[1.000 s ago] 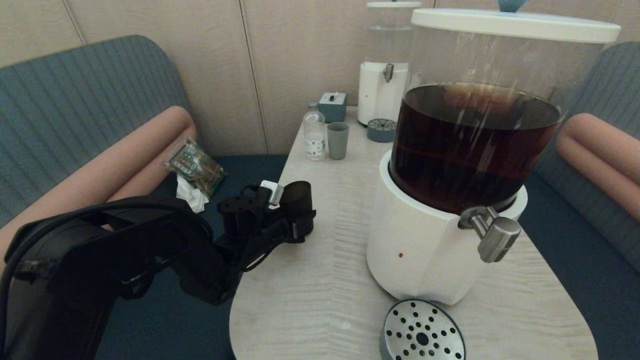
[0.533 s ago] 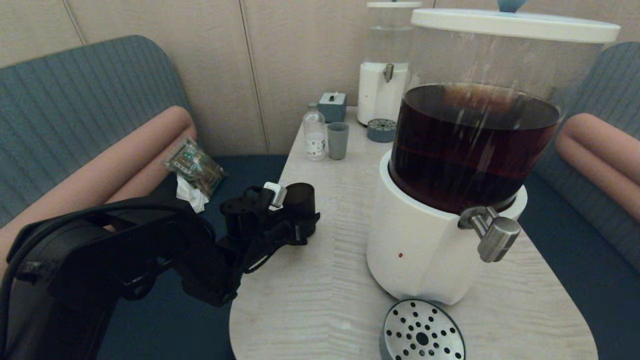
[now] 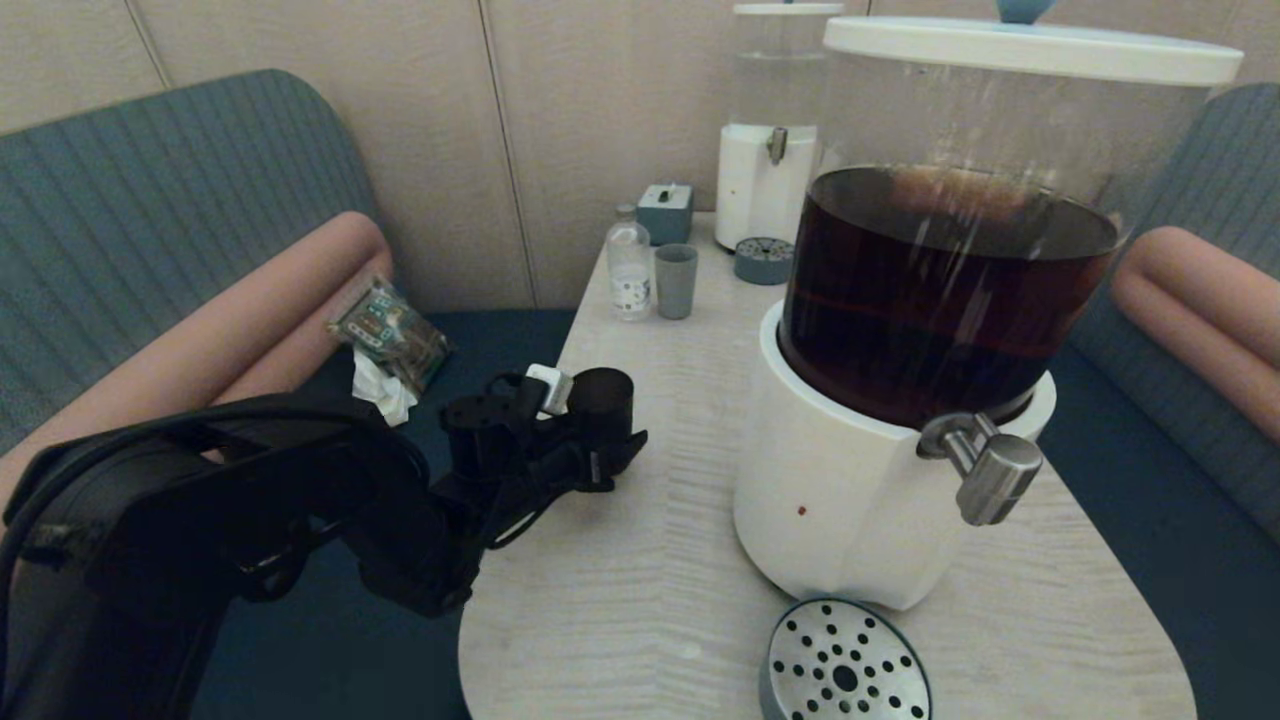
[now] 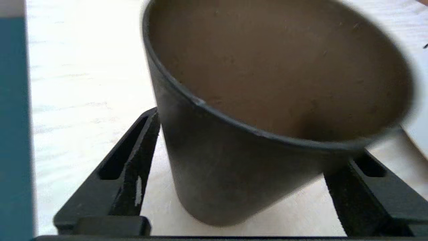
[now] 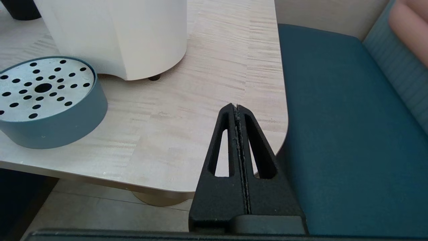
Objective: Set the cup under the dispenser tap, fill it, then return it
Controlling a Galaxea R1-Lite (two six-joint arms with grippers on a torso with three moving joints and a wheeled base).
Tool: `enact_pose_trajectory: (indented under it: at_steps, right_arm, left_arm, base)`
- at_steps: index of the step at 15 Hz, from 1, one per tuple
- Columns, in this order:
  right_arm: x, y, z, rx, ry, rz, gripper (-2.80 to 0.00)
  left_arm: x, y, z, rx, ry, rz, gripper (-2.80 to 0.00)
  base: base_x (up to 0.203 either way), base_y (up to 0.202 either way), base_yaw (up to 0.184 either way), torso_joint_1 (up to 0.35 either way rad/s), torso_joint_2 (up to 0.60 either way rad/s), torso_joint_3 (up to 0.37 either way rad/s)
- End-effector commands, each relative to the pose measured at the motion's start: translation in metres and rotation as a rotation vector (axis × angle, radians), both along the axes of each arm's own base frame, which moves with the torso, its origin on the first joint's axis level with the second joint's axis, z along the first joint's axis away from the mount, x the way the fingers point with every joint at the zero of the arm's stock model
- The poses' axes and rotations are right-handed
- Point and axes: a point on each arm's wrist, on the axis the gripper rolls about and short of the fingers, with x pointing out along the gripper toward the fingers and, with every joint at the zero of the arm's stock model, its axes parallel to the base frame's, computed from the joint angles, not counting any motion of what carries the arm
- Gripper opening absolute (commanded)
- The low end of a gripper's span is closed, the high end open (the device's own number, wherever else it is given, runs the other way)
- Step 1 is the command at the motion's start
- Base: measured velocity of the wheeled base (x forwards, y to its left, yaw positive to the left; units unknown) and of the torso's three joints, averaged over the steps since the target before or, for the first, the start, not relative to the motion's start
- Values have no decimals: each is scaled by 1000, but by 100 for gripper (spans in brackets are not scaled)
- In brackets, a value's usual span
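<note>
- Head view: the cup (image 3: 601, 398), a small matte black tapered tumbler with no handle, stands upright between the left gripper's fingers at the table's (image 3: 640, 560) 9 o'clock edge, well apart from the dispenser tap (image 3: 985, 466). The fingers are open at the cup's sides. The tap, a brushed-steel spigot with a cylindrical knob, is seen at 4 o'clock on the big dispenser (image 3: 900, 400) of dark brown liquid. The cup's lower part is hidden by the gripper. A perforated drip tray (image 3: 845, 665) lies below the tap, cut off by the frame. At 12 o'clock a grey-green cup (image 3: 676, 281), a small bottle (image 3: 629, 265) and a smaller dispenser (image 3: 768, 130) are seen. The dispenser's white base stands between cup and tap.
- Left wrist view: the cup (image 4: 267, 110) is seen tilted, its inside brownish and empty, between the two open black fingers (image 4: 130, 167). Its far rim is blurred.
- Right wrist view: the right gripper (image 5: 237, 113) is seen with fingers pressed fully together, holding nothing, above the table (image 5: 207, 93) corner beside a blue seat (image 5: 341, 134). The drip tray (image 5: 46, 100) is cut off at the frame edge.
</note>
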Motion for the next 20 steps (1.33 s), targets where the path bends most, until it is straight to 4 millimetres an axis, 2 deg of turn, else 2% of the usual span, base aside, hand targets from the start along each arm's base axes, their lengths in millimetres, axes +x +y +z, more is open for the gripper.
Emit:
enact_pose_trajectory:
  at_steps: [1, 11, 20]
  right_arm:
    - [0, 0, -1, -1, 2, 1, -280]
    - [0, 0, -1, -1, 2, 1, -280]
    - [0, 0, -1, -1, 2, -1, -280]
  left_arm:
    - [-9, 3, 16, -10, -23, -2, 0]
    - [-114, 44, 66, 30, 0, -12, 0]
    - [-199, 80, 135, -65, -228, 13, 0]
  base:
    - [0, 0, 0, 0, 0, 0]
    - [0, 0, 0, 0, 0, 0]
    - [0, 0, 0, 0, 0, 0]
